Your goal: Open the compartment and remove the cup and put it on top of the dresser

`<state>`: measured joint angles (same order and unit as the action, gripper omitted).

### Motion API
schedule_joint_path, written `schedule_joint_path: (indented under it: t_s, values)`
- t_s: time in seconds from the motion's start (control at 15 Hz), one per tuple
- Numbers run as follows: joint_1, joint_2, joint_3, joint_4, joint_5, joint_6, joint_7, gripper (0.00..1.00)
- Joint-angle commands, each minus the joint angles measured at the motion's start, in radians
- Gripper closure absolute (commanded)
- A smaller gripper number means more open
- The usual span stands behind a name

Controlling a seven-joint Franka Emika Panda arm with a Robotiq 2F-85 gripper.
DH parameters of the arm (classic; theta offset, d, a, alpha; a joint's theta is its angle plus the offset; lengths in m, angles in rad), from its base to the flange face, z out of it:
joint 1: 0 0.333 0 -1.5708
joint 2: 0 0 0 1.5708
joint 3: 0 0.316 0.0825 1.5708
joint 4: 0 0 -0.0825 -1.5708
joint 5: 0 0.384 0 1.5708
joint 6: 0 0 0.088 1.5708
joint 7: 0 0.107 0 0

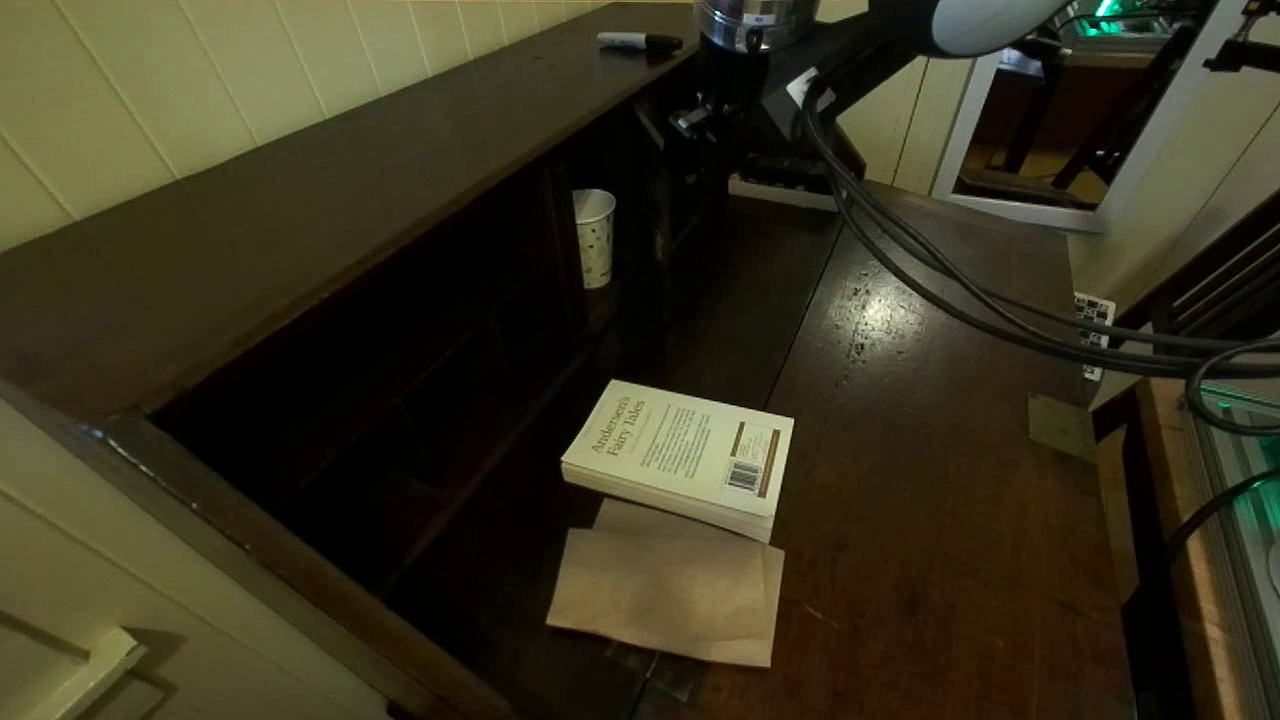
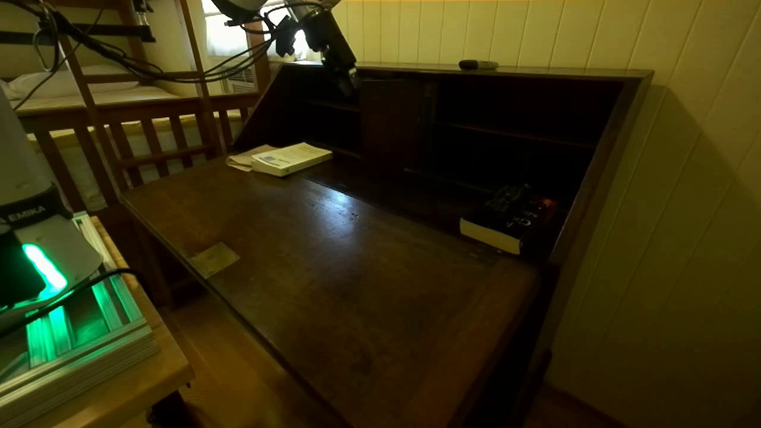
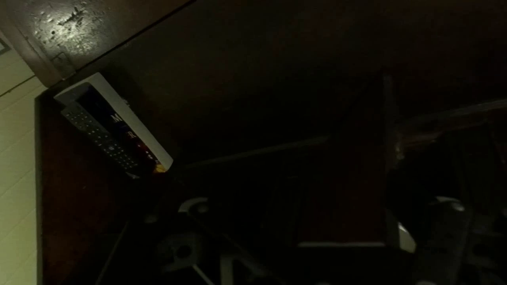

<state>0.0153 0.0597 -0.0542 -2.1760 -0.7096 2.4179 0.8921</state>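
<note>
I read "Andersen's Fairy Tales" on pale book (image 1: pixel 685 455), "M", "R" on dark book (image 3: pixel 121 124), below jaws; "EMIKA" on arm (image 2: pixel 35 207).

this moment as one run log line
dark brown wooden compartment door: open | white speckled cylindrical cup: upright inside | black gripper: open, empty | dark wooden dresser top: grey-black marker lies there, cup not yet

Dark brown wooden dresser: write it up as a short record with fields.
Inside the narrow wooden compartment: small white speckled cylindrical cup, upright
Compartment's dark brown wooden door: open
Dresser top: black-capped grey marker; cup not there yet
Dresser's lower surface: white paperback book, brown paper, thick black book
Black two-fingered gripper: open
</note>
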Motion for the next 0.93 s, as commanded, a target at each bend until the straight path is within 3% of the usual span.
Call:
schedule_joint_path:
  t_s: [0.0,0.47,0.87]
  values:
    - [-0.010,-0.009,0.008,-0.019,0.045,0.081,-0.025,0.00]
    - [-0.024,0.037,-0.017,-0.001,0.021,0.188,-0.011,0.00]
    - [-0.030,0.054,-0.037,0.004,0.026,0.197,-0.011,0.00]
